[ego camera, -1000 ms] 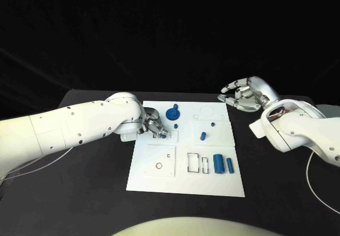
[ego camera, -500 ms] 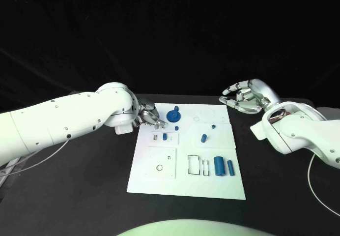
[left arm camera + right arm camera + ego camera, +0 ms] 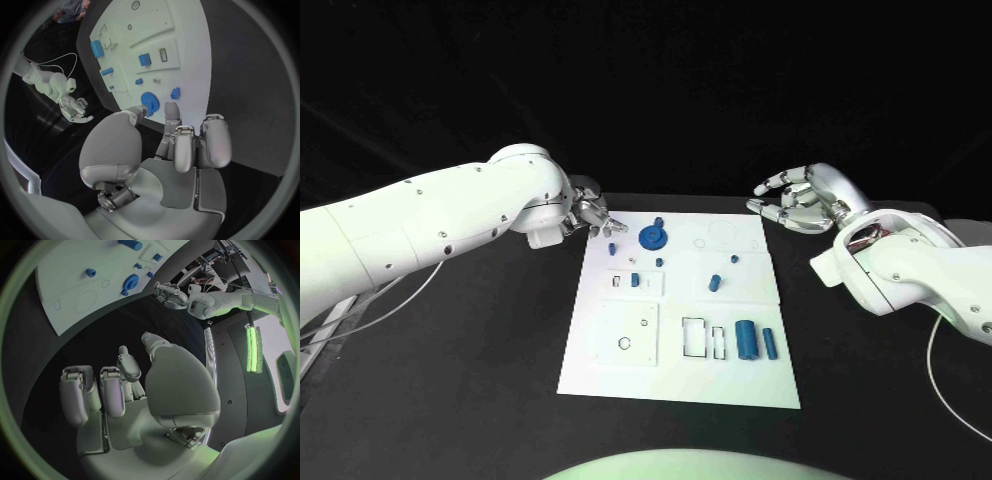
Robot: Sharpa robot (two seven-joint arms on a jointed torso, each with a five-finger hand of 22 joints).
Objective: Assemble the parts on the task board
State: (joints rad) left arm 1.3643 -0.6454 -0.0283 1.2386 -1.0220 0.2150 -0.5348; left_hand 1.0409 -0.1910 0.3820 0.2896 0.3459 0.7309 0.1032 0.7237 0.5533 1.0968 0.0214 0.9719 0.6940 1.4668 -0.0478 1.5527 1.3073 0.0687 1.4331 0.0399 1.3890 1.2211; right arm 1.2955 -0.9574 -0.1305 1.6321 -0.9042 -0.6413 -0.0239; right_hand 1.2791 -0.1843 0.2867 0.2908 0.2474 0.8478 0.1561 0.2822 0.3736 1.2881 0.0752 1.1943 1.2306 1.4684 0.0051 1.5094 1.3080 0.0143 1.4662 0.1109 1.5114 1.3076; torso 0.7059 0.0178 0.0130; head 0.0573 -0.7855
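The white task board (image 3: 626, 372) lies in the middle of the black table. On it are a blue gear (image 3: 655, 237), a small blue block (image 3: 636, 279) in a left-side slot, a blue peg (image 3: 714, 281) and two blue cylinders (image 3: 747, 337) nearer me. My left hand (image 3: 596, 218) hovers at the board's far left corner, fingers apart and empty. The left wrist view shows the left hand (image 3: 181, 145) over the table beside the gear (image 3: 149, 101). My right hand (image 3: 798, 198) floats off the far right corner, loosely curled, holding nothing; the right wrist view shows the same right hand (image 3: 125, 385) empty.
Black table (image 3: 473, 350) surrounds the board on all sides. A thin cable (image 3: 387, 305) trails along the left arm. The board's near left panel (image 3: 629, 330) has only small holes in it.
My left hand has drawn back from the board's left slot toward the far left corner, leaving the small blue block in place. The right hand has hardly moved.
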